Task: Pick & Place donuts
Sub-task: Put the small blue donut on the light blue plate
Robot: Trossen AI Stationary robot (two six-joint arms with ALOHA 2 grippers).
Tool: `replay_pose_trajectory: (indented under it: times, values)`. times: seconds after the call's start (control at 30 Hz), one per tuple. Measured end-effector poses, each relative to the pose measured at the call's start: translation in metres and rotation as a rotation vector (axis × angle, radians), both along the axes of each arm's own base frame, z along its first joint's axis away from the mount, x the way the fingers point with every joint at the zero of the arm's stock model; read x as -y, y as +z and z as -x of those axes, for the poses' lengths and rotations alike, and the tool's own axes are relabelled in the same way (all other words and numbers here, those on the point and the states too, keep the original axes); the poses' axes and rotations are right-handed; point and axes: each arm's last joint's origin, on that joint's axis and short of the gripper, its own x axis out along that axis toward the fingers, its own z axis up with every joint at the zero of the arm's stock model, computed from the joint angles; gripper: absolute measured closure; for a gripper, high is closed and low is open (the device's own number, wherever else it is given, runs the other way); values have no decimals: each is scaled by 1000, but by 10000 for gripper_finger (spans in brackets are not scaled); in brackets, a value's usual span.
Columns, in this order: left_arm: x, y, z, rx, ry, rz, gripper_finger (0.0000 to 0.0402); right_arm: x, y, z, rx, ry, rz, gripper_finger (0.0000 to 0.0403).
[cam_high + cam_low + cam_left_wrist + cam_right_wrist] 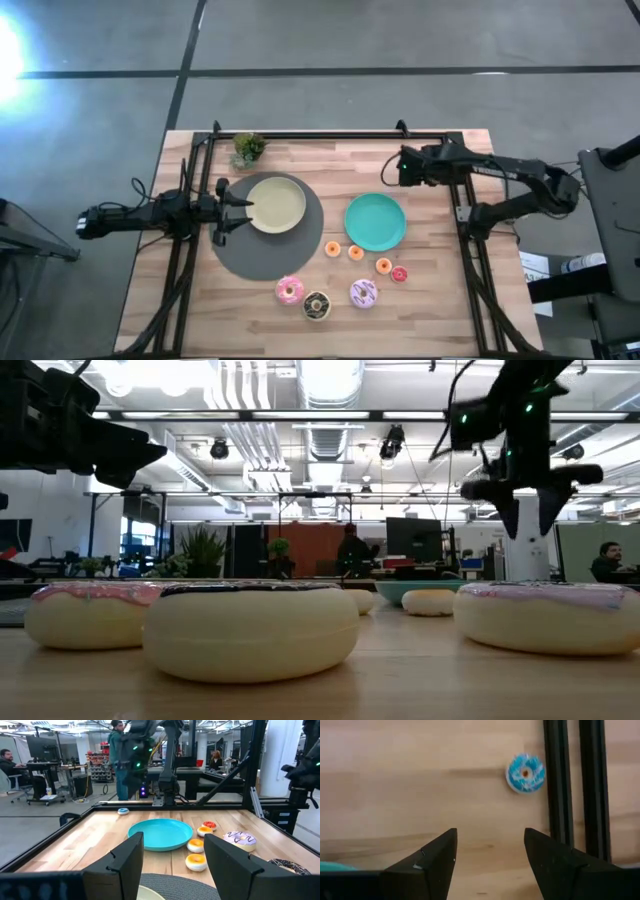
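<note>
Near the table's front edge lie the pink donut [290, 290], the chocolate donut [317, 305] and the lilac sprinkled donut [363, 293]. Three mini orange donuts [356, 252] and a red one [399, 274] lie flat next to the teal plate [375, 221]. A small blue-iced ring [525, 773] rests on the wood by the right frame rail. My left gripper [235, 208] is open, level over the grey mat, beside the beige plate [275, 203]. My right gripper [400, 165] is open, raised above the table's far side and pointing down [527, 510].
A round grey mat [232, 255] lies under the beige plate. A small potted plant [247, 148] stands at the far edge. Black frame rails [470, 240] run along both sides and the far edge. Some bare wood shows between the plates and the front row of donuts.
</note>
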Motion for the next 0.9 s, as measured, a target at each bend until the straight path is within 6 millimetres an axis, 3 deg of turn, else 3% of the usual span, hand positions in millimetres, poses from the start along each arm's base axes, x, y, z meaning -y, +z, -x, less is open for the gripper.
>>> replay_pose_trajectory:
  times: [0.2,0.57,0.9]
  values:
    - [0,0,0,0,0,0,218,29,-23,8,-63,-51,-183,179]
    - [0,0,0,0,0,0,218,64,-43,8,-135,-39,-138,184]
    - [0,0,0,0,0,0,218,87,-62,22,-150,-32,-238,262]
